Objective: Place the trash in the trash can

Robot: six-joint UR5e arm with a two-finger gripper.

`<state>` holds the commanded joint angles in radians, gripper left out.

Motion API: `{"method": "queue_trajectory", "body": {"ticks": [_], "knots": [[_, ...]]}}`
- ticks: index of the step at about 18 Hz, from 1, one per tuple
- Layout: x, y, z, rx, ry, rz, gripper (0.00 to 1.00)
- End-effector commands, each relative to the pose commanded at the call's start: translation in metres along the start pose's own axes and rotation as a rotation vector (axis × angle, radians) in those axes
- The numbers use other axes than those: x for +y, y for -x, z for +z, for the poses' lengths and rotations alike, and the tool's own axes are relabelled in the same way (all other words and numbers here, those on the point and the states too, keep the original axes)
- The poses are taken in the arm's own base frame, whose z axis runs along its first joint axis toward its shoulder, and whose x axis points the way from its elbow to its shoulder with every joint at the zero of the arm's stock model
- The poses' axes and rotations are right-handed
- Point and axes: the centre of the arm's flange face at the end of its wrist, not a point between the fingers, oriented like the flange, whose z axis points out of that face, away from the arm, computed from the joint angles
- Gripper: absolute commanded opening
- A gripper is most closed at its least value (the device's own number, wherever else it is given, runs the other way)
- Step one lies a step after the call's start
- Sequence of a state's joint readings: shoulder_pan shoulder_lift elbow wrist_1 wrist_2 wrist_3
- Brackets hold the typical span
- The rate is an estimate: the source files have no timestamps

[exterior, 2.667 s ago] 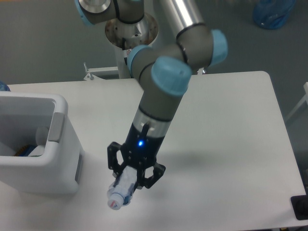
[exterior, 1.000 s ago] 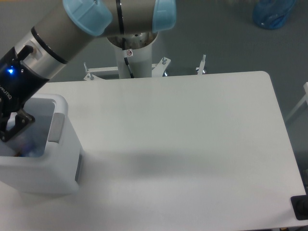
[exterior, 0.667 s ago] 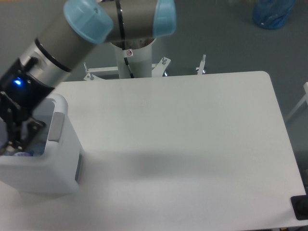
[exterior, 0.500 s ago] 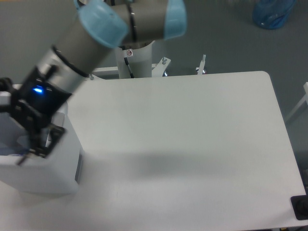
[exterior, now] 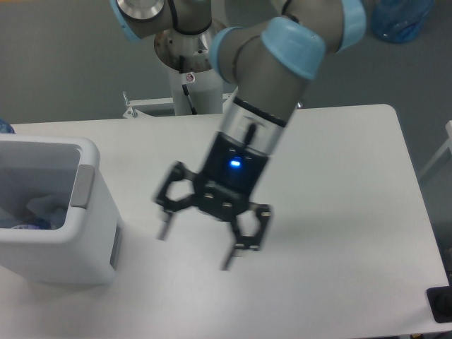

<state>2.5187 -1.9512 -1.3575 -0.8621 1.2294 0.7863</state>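
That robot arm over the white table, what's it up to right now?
It is tidying trash into the white trash can at the table's left end. At this moment its pincer hangs open and empty above the table, blurred by motion, to the right of the bin. Inside the bin you can glimpse some crumpled pieces of trash, one with a bluish tint. No other trash shows on the table.

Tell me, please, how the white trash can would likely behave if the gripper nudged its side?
The trash can looks like thin-walled plastic holding only a few light scraps, so it would probably slide easily. Its broad base suggests it would hardly tip. The open gripper hangs clear of it.
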Motion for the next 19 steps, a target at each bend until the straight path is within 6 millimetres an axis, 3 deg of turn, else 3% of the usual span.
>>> {"method": "queue_trajectory", "body": {"ticks": [2, 10, 19], "knots": [[0.029, 0.012, 0.012, -0.061, 0.119, 0.037, 1.0], [0.099, 0.021, 0.055, -0.075, 0.412, 0.175, 1.0], [0.116, 0.027, 0.071, -0.072, 0.565, 0.202, 1.0]]}}
